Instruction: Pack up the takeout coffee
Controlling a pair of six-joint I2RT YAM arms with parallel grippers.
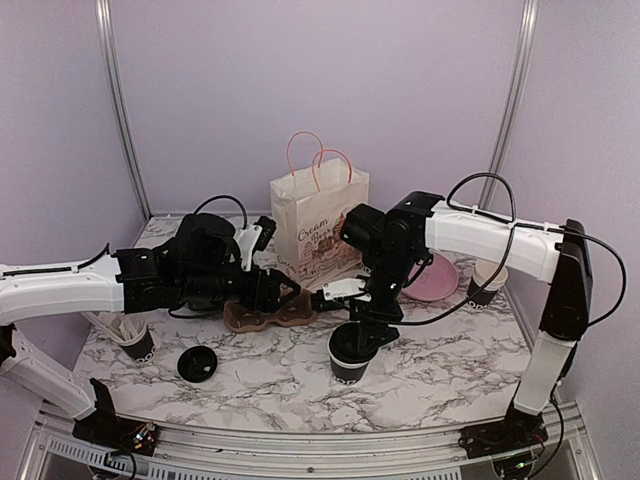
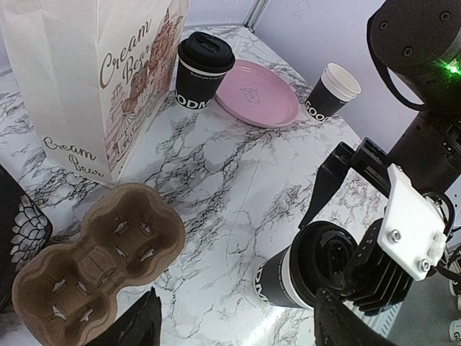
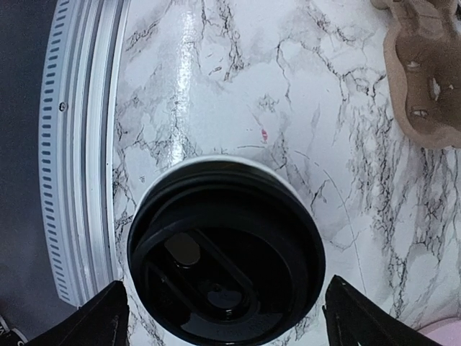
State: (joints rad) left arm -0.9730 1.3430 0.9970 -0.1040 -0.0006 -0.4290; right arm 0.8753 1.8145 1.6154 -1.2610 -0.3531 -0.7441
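Right of the empty brown moulded-pulp cup carrier (image 1: 265, 315), a lidded black paper coffee cup (image 1: 352, 352) stands on the marble desk (image 1: 450, 350) between the spread jaws of the right gripper (image 3: 227, 313). Jaws of the left gripper (image 1: 288, 298) hang open above the carrier, not pinching it. Beyond, a second lidded black paper cup (image 2: 203, 68) waits: nothing packed, we judge.

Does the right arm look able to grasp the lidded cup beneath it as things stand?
Likely yes: the right end effector hangs open astride the lidded cup, with nothing between them.
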